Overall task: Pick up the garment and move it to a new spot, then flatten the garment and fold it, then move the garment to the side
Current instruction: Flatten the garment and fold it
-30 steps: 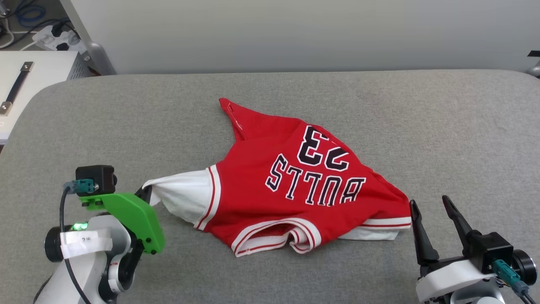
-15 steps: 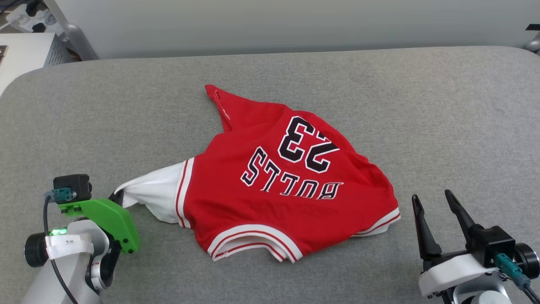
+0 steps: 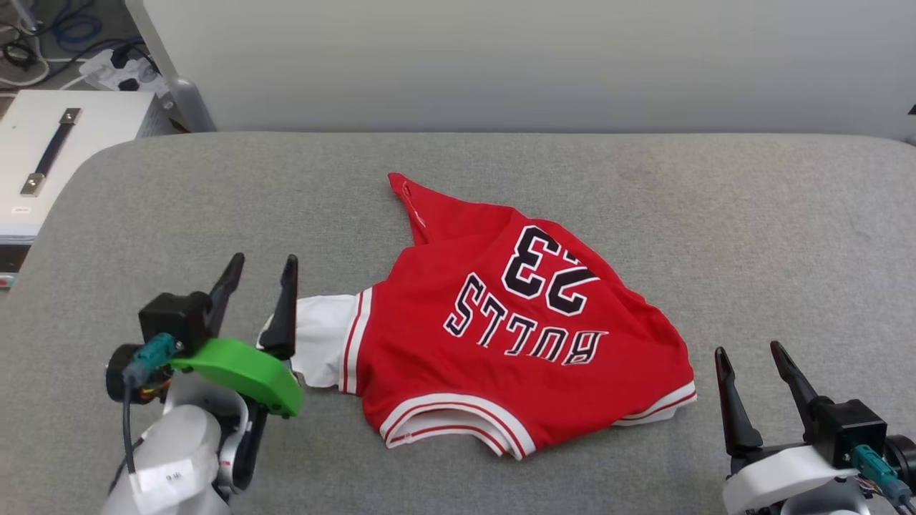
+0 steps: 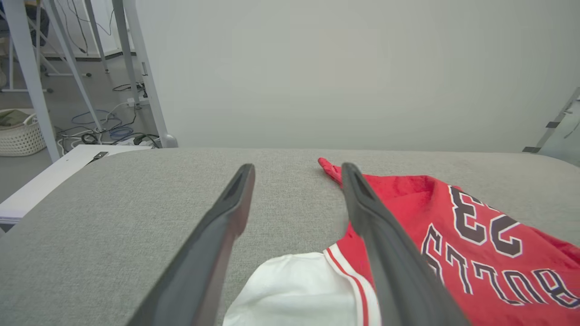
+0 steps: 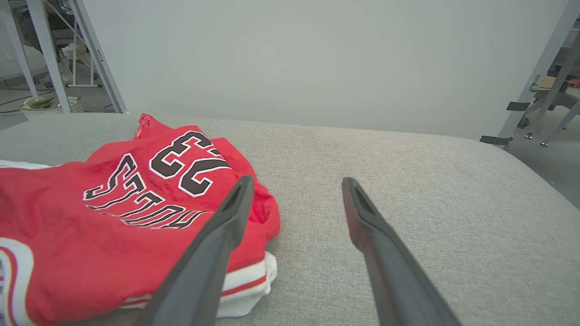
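On red garment point(image 3: 501, 336): "BULLS", "23", upside-down.

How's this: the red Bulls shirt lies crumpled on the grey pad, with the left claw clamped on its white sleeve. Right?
Not clamped: the left wrist view shows the left gripper open, gripping nothing, the white sleeve loose. The shirt does lie crumpled on the grey pad.
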